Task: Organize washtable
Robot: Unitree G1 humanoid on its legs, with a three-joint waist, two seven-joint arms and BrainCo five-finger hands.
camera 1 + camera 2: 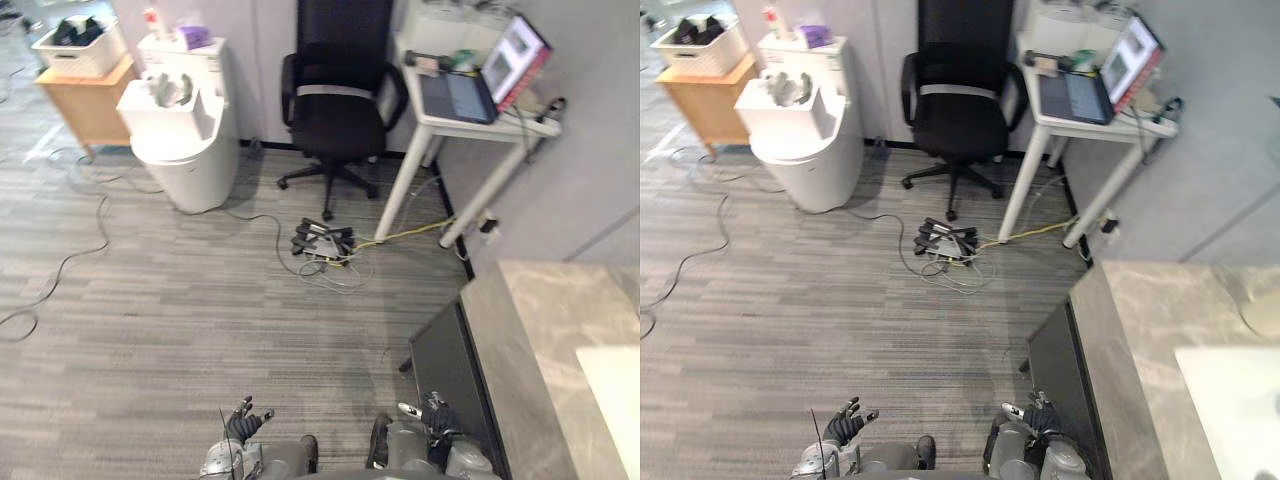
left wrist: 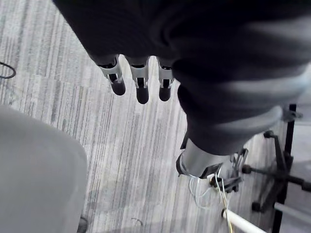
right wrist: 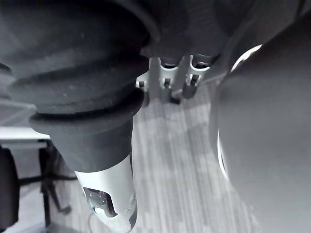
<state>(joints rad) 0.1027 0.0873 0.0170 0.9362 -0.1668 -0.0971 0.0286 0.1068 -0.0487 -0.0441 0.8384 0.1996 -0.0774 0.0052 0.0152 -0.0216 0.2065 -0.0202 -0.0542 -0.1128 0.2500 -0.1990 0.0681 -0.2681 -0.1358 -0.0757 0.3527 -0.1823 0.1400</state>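
Note:
The washtable point(image 1: 545, 320) is a grey marbled counter at the right, with a white basin point(image 1: 615, 400) at its near end and a dark cabinet front point(image 1: 450, 370) below. I see no loose items on its visible part. My left hand point(image 1: 243, 422) hangs low at the bottom of the view over the floor, its fingers point(image 2: 142, 85) straight and holding nothing. My right hand point(image 1: 437, 413) hangs beside the cabinet front, its fingers point(image 3: 167, 80) relaxed and empty.
A black office chair point(image 1: 338, 95) stands at the back, beside a white desk point(image 1: 470, 115) with a laptop. A white toilet and a wooden cabinet point(image 1: 90, 100) with a white basket stand at the back left. A power strip point(image 1: 322, 240) and cables lie on the floor.

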